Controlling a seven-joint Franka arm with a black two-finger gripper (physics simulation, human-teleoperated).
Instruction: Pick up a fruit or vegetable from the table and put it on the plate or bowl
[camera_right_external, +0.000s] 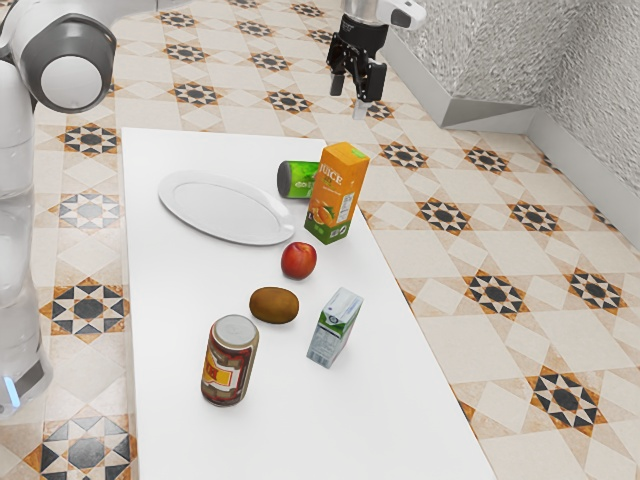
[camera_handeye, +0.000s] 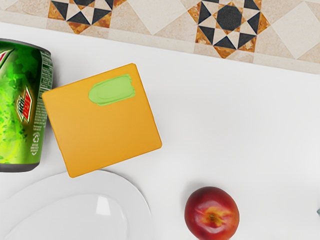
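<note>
Well below the gripper, which is hovering with fingers spread and empty: red apple sitting past the juice carton, near the white plate.

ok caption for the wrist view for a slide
Wrist camera over the table: juice carton top beside a green can, plate and apple nearby.

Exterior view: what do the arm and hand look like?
The arm has glossy white rounded links, a grey joint housing with a pale round cap, and a small blue light low down. The hand is black and two-fingered, under a white wrist piece.
</note>
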